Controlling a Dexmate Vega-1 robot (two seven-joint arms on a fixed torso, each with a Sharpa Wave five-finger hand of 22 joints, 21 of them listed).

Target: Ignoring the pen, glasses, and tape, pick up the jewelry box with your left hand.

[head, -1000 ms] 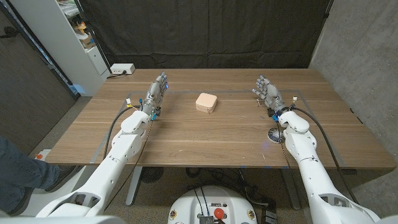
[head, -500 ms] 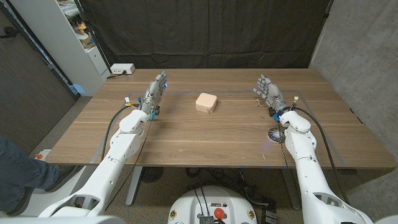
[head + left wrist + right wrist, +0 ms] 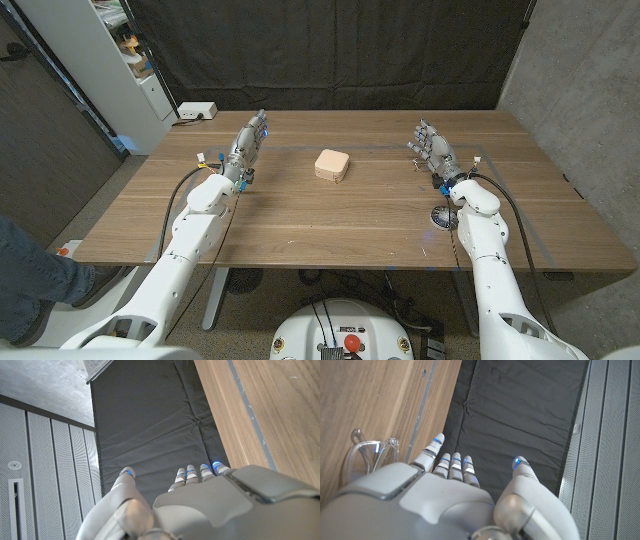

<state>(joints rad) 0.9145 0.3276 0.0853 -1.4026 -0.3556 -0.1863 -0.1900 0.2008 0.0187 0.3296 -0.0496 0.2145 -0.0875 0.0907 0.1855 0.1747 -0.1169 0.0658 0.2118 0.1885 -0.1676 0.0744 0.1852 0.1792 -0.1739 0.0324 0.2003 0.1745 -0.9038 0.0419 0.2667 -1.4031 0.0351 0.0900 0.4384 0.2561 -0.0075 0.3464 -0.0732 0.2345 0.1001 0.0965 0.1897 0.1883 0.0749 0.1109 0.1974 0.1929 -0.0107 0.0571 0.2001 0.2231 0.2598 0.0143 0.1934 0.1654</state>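
jewelry box (image 3: 332, 165): mid-counter (image 3: 300, 215), untouched | left hand (image 3: 246, 150): fingers released, empty | right hand (image 3: 431, 149): fingers released, empty

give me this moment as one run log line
phase: pre-grasp | left hand: open, holds nothing, apart from jewelry box | right hand: open, idle | jewelry box: on table, untouched

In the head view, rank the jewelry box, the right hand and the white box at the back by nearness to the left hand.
1. Jewelry box, table middle, right of the left hand.
2. White box, on the table's back-left corner.
3. Right hand, across the table.
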